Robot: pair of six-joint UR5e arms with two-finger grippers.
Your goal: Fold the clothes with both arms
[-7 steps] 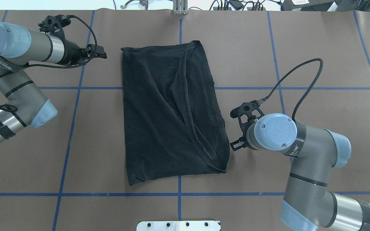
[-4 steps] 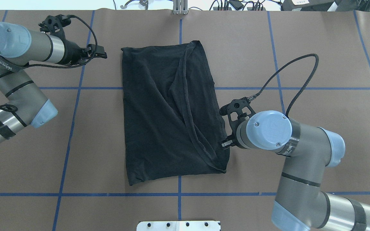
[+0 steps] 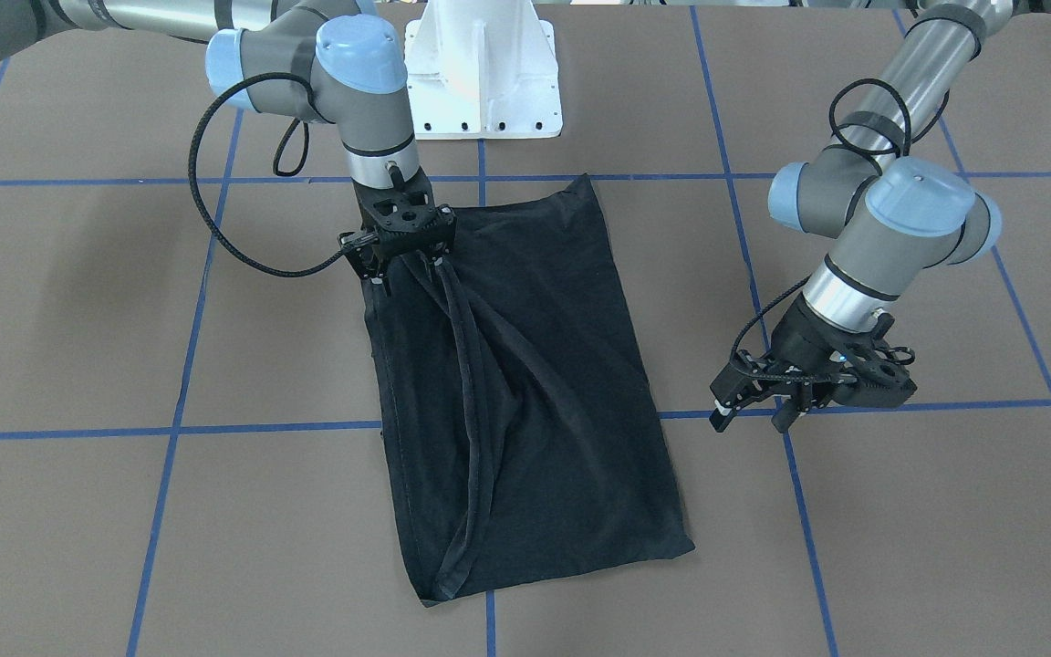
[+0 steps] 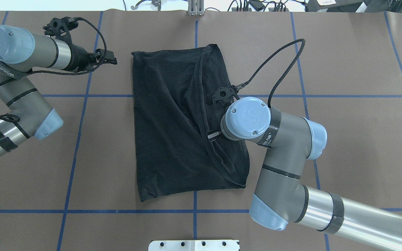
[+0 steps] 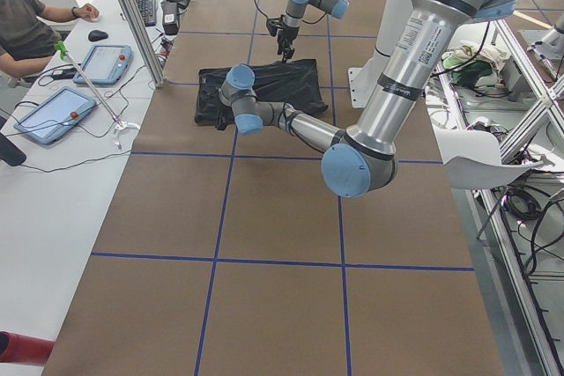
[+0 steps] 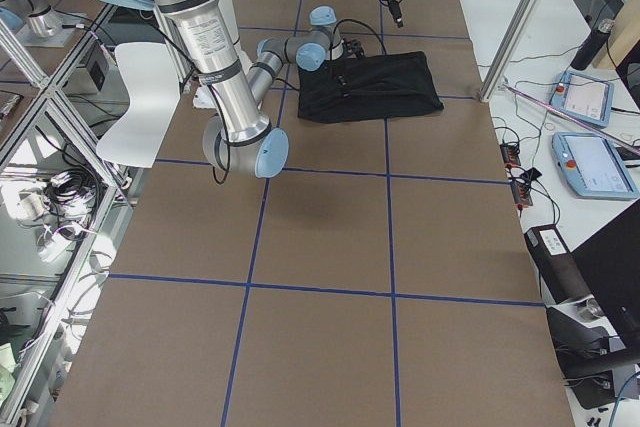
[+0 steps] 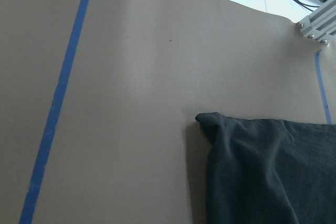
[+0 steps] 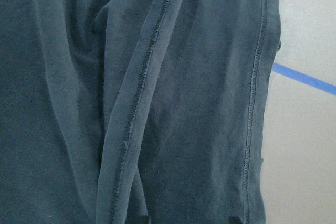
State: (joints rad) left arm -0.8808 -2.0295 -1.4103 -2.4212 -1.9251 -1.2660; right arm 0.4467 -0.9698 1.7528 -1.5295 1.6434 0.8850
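Lettering on black wrist strap (image 4: 270, 134) unreadable. Right gripper (image 3: 407, 266) spread, tips hovering above black folded T-shirt (image 4: 168, 146) at its raised fold; left gripper (image 3: 754, 415) spread, empty, above brown tabletop (image 4: 344, 52) far-left.

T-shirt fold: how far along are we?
Done: the T-shirt lies folded lengthwise into a narrow rectangle, no sleeve showing. In hand: the right gripper is open at the raised fold ridge, toward the robot's end. The left gripper hangs open off the cloth. Left: the crosswise folds, likely.
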